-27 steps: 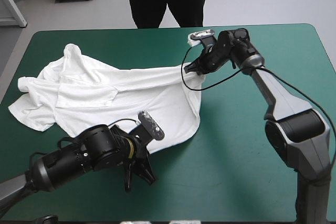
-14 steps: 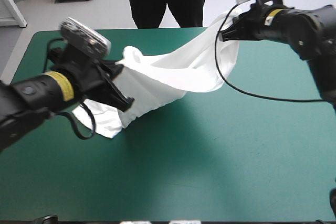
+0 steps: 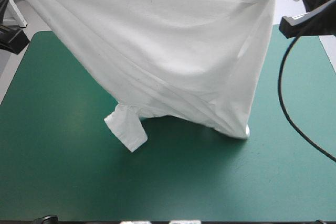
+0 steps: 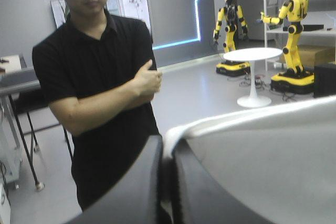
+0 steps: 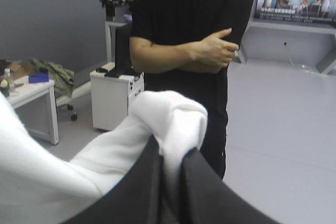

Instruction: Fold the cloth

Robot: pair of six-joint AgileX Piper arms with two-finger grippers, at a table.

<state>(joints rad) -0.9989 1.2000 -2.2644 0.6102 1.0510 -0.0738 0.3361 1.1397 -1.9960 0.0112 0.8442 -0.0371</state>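
Left end effector (image 4: 167, 142) grips the top edge of a white short-sleeved T-shirt (image 3: 173, 51), clamped nearly closed on the fabric; my right end effector (image 5: 170, 148) pinches a bunched fold likewise. I hold the shirt stretched between them above the teal-green desk (image 3: 52, 177), its lowest corner perhaps touching the cover.

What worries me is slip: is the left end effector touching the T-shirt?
Touching. The left wrist view shows the left end effector all but shut on an edge of the T-shirt.
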